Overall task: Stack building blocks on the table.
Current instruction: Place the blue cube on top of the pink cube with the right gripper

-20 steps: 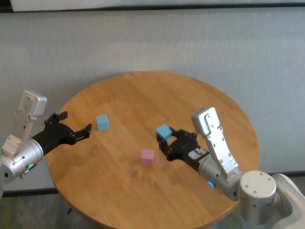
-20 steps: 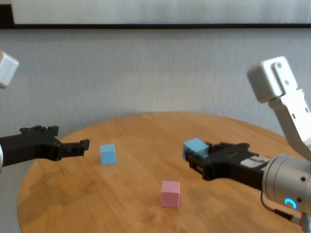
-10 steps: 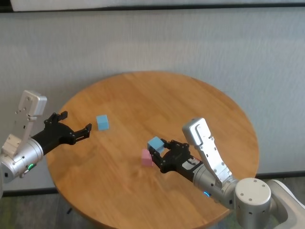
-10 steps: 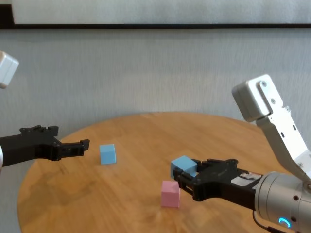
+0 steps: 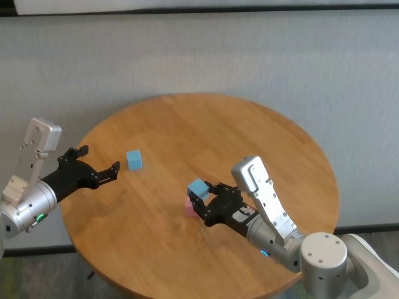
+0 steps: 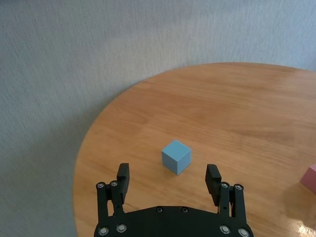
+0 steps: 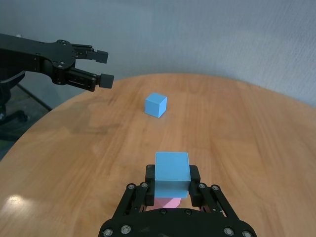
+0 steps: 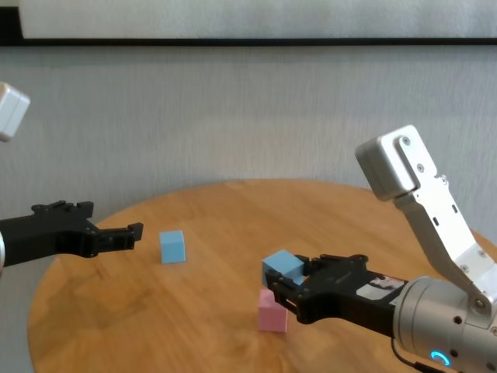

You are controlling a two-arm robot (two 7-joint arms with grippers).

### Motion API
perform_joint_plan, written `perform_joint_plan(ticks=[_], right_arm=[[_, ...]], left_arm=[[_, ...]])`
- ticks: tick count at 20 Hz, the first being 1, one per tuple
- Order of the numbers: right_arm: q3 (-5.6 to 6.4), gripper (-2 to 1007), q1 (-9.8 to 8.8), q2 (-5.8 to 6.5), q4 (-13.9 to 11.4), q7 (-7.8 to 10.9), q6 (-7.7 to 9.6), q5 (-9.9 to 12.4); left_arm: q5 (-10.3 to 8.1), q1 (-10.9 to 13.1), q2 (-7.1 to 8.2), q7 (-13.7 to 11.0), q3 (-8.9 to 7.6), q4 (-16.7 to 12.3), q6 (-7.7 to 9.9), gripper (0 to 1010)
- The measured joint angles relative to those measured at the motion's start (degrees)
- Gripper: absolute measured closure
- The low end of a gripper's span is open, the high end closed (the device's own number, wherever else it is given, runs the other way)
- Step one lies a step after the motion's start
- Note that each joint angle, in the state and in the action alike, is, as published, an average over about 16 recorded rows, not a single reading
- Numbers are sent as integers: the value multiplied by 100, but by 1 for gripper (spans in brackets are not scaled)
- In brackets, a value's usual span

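1. Right gripper (image 8: pixel 281 289) clamps a blue block (image 8: pixel 282 268) just above the pink block (image 8: pixel 271 310), having moved left.
2. Second blue block (image 5: pixel 133 159) sits on the table (image 5: pixel 262 137) beside the spread-fingered left gripper (image 5: pixel 100 168), unchanged.

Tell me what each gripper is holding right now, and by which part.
The right gripper holds a light blue block by two opposite side faces, just above the pink block. The left gripper is open and holds nothing.

A plain indoor test room, like a lab: a round wooden bench (image 5: pixel 206 124) stands against a bare grey textured wall (image 5: pixel 199 56), with a dark rail (image 5: pixel 199 11) along twelve o'clock and nothing homely about.
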Motion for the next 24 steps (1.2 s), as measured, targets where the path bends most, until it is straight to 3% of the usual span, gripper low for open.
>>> perform_joint_plan(ticks=[24], right_arm=[[-140, 643, 163, -187, 401, -39, -173, -227]], left_arm=[[0, 0, 0, 0, 0, 0, 0, 10]])
